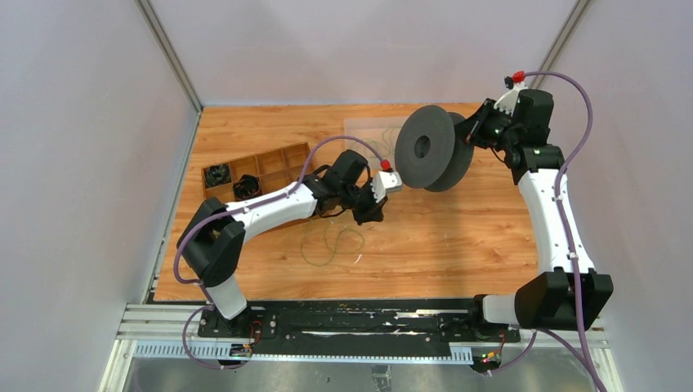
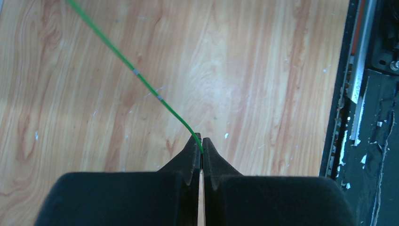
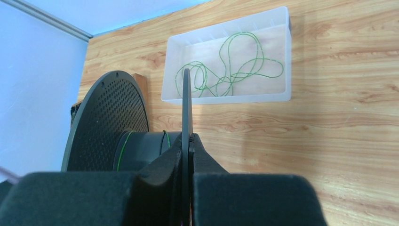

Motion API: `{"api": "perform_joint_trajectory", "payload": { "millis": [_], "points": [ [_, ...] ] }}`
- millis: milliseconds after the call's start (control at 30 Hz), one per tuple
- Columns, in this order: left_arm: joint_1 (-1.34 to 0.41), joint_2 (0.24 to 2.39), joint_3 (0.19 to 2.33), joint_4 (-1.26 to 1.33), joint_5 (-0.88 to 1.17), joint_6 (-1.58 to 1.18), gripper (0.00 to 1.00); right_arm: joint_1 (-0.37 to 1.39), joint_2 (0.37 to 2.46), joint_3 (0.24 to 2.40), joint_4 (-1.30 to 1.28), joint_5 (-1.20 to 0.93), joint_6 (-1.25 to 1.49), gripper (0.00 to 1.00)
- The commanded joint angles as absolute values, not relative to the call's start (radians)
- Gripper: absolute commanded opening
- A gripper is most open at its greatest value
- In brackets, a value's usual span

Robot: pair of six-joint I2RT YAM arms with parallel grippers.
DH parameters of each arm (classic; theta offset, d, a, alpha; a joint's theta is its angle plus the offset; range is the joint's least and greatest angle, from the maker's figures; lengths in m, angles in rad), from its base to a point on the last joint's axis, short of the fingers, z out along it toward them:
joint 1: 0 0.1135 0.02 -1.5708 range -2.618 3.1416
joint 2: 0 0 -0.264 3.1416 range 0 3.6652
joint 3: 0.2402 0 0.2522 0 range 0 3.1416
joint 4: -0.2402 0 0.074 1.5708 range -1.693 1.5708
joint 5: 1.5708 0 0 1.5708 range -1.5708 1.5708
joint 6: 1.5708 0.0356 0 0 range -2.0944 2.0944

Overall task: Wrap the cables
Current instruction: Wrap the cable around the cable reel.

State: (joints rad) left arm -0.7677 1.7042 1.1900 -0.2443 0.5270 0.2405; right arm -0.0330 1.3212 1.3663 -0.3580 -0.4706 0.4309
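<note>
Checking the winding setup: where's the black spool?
Top view: the black spool hangs over the table's far middle, clamped at its rim by the right gripper, the clear tray beyond it and the left gripper, pinching a cable, to its left.

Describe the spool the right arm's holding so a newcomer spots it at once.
Go to the wooden table's far side, where the right gripper pinches one flange. The spool is two big black discs with a few green cable turns between them; the clear bin nearby is rectangular and see-through.
</note>
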Motion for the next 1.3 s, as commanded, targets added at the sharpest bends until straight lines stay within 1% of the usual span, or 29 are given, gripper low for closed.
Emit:
{"api": "perform_joint_trajectory", "payload": {
  "millis": [0, 367, 633, 833, 1133, 1267],
  "points": [
    [-0.839, 1.68, 1.254, -0.315, 0.481, 0.292, 0.0, -0.046, 1.321, 1.41, -0.32, -0.408, 0.446, 0.01],
    [-0.96, 1.745, 1.447, -0.461, 0.452, 0.279, 0.0, 0.058, 1.305, 1.356, -0.325, -0.205, 0.286, 0.01],
    [-1.0, 1.805, 1.57, -0.511, 0.444, 0.224, 0.0, 0.145, 1.322, 1.359, -0.329, -0.056, 0.235, 0.01],
    [-1.0, 1.81, 1.669, -0.561, 0.447, 0.201, 0.0, 0.194, 1.328, 1.331, -0.312, -0.005, 0.191, 0.01],
    [-1.0, 1.864, 1.872, -0.72, 0.445, 0.198, 0.01, 0.251, 1.321, 1.27, -0.263, 0.038, 0.122, 0.01],
    [-1.0, 1.878, 1.934, -0.757, 0.419, 0.205, 0.02, 0.265, 1.315, 1.252, -0.255, 0.047, 0.097, 0.01]
  ]
}}
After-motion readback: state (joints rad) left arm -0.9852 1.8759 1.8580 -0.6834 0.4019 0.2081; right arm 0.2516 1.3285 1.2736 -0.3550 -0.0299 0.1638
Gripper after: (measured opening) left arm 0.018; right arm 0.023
